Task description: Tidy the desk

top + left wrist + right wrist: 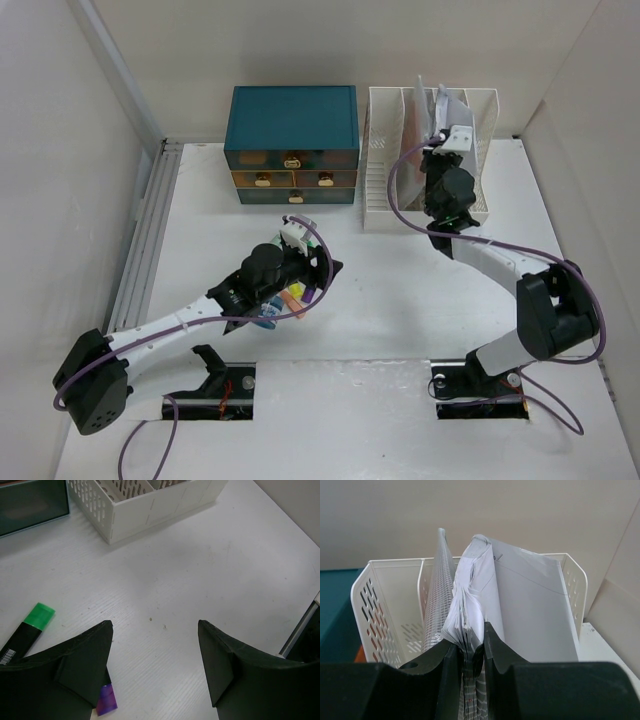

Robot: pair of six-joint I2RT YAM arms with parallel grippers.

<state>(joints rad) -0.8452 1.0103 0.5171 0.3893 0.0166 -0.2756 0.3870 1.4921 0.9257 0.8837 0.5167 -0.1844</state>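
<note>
My left gripper (pixel 155 632) hangs open well above the bare white tabletop (pixel 200 565), nothing between its fingers. A green-capped black highlighter (pixel 31 627) lies to its left, and a purple marker tip (pixel 106 700) pokes out from under the left finger. From above, this gripper (pixel 312 283) sits over a small cluster of coloured markers (pixel 287 300). My right gripper (pixel 469 647) is shut on the near edge of a thick sheaf of papers (pixel 470 590), which stands upright in the white file organizer (pixel 385 575). The top view shows that gripper (pixel 441 135) at the organizer (pixel 385 150).
A teal drawer unit (pixel 292 145) stands at the back, left of the organizer. A mesh pouch (pixel 436 600) and a large white sheet (pixel 535 615) stand on either side of the held papers. The organizer's front corner (pixel 145 505) lies ahead of the left gripper.
</note>
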